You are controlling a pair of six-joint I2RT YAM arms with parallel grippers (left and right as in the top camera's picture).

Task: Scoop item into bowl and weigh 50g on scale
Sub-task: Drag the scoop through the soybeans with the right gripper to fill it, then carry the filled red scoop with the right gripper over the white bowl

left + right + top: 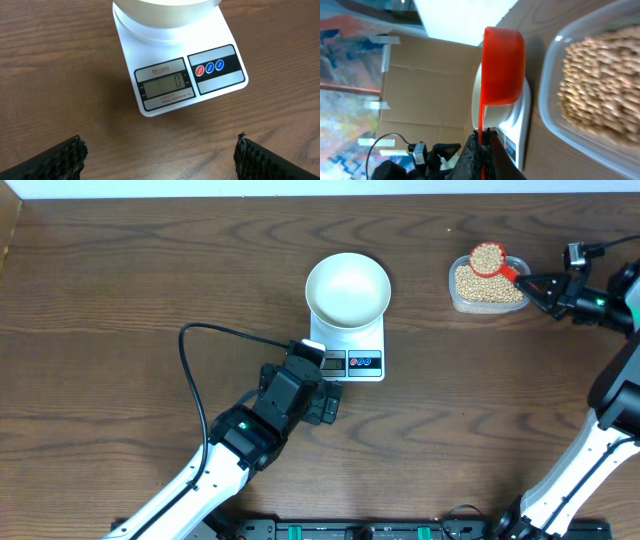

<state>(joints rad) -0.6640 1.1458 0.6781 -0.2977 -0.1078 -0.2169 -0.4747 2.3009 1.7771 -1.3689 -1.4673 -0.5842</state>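
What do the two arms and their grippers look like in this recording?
The left arm and right arm have white lower links and black upper sections, each with a small green light. A black cable loops from the left one. The left gripper has black ribbed pads; the right gripper is black and slim.

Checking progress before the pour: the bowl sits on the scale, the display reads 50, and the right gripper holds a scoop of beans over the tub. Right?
No: the display reads 0, not 50, as the left wrist view shows. The rest holds: the bowl sits on the scale, and the right gripper holds a scoop of beans over the tub.
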